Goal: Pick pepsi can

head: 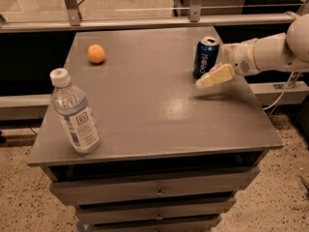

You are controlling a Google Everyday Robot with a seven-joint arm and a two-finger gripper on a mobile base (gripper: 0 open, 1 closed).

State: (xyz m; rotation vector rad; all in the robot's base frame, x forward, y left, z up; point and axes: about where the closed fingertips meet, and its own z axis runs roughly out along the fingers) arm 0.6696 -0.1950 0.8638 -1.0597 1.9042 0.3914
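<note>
The pepsi can stands upright at the back right of the grey table top. It is dark blue with white lettering and a silver top. My gripper comes in from the right on a white arm and hangs just above the table. Its cream fingers point left and sit just in front of and to the right of the can's base. I cannot tell whether they touch the can.
A clear water bottle with a white cap stands at the front left. An orange lies at the back left. The table has drawers below. A metal rail runs behind it.
</note>
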